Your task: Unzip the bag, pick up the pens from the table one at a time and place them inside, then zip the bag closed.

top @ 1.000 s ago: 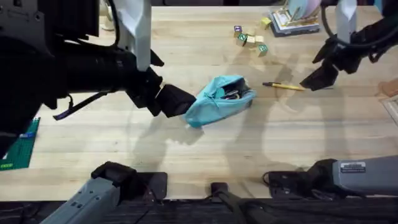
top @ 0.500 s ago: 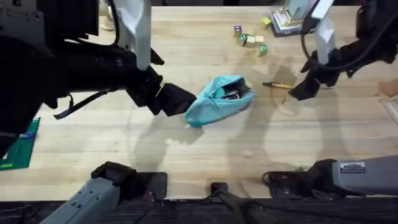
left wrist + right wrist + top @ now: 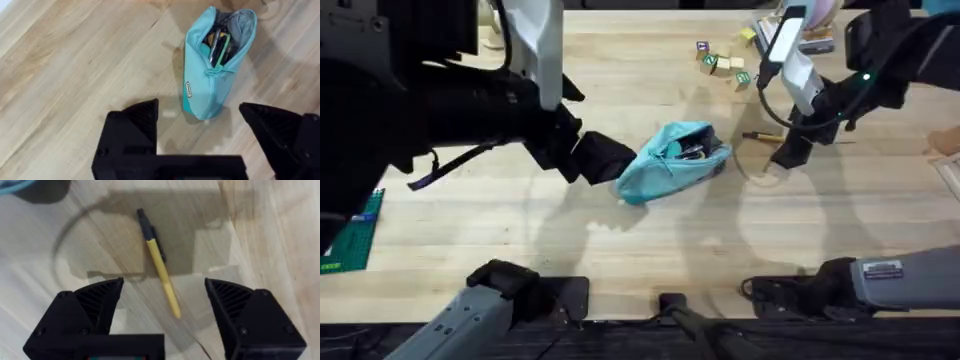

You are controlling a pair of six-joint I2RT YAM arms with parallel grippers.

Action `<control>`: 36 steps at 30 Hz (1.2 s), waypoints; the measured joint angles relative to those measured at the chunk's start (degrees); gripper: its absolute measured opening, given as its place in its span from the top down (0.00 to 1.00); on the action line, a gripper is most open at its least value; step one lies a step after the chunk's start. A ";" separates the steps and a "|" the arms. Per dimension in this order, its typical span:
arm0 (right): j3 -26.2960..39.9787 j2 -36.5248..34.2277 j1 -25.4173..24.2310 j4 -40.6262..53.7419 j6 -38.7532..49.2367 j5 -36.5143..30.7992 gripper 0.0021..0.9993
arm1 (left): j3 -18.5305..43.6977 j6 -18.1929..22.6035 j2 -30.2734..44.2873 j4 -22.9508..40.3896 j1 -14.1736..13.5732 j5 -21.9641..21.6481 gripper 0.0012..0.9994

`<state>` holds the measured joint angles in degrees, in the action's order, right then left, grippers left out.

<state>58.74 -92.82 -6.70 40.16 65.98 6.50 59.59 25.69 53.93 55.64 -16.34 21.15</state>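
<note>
Robot lab workbench, butcher-block table [image 3: 620, 250], green cutting mat [image 3: 350, 240], toy blocks [image 3: 722, 62]

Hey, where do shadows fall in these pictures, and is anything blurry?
Overhead: the left arm looms large, dark and blurred near the camera; soft arm shadows cross the pale wooden table. Right wrist: a grey shadow lies around the yellow pen with the dark end. Left wrist: the teal-blue fabric pouch looks sharp, its shadow beside it.
</note>
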 joint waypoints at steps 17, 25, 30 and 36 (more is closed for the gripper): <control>0.70 -2.94 -0.22 1.51 -0.44 0.77 0.00 | 0.00 0.00 0.00 0.00 0.00 0.01 0.01; 0.90 -3.34 -0.22 3.56 -1.11 1.88 0.00 | 0.00 0.00 0.00 0.02 0.00 0.00 0.01; 0.90 -3.34 -0.22 3.56 -1.70 1.90 0.00 | 0.00 0.00 0.00 0.00 0.00 0.00 0.01; 0.90 -3.35 -0.22 3.58 -1.73 1.90 0.00 | 0.00 0.00 0.00 0.00 0.00 0.00 0.01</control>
<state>59.64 -96.17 -6.92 43.75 64.25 8.40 59.59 25.69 53.93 55.64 -16.34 21.15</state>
